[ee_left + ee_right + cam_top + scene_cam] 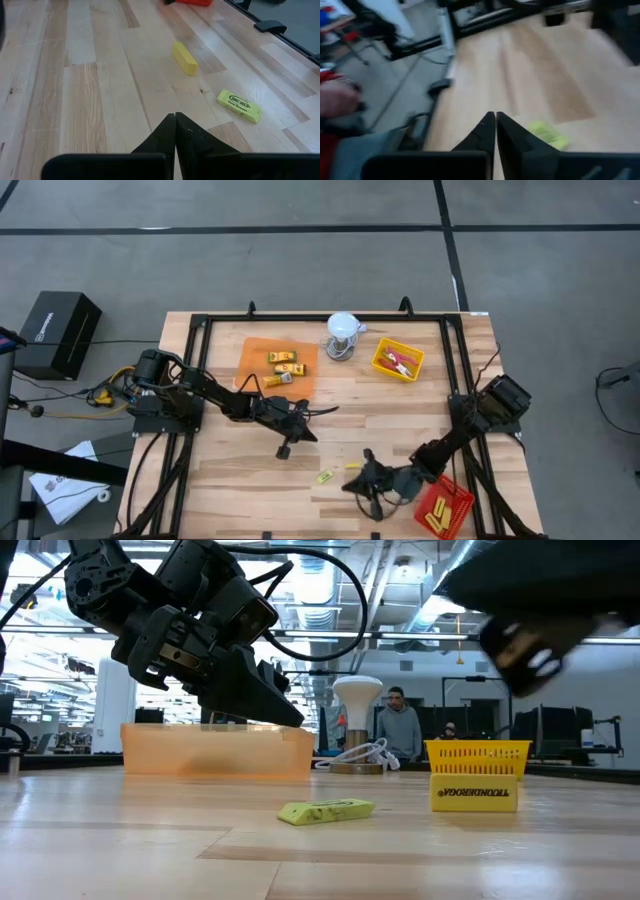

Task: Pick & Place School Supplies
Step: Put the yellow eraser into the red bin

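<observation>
Two loose supplies lie on the wood: a yellow-green packet (325, 476) (325, 810) (239, 105) and a small yellow block (352, 465) (184, 57). A labelled yellow block (475, 793) shows in the low view. My left gripper (288, 444) (175, 116) is shut and empty above the table's middle, pointing at both loose items. My right gripper (352, 482) (495, 115) is shut near the table's near edge. A blurred yellow-green item (547, 135) lies close beside its fingers; I cannot tell whether they touch.
An orange tray (250, 375) holds yellow packets at the far left. A yellow tray (382, 348) with red-handled tools and a white domed object (343, 328) stand at the far edge. A red tray (455, 492) with yellow items sits at the near right corner. People stand in the room behind.
</observation>
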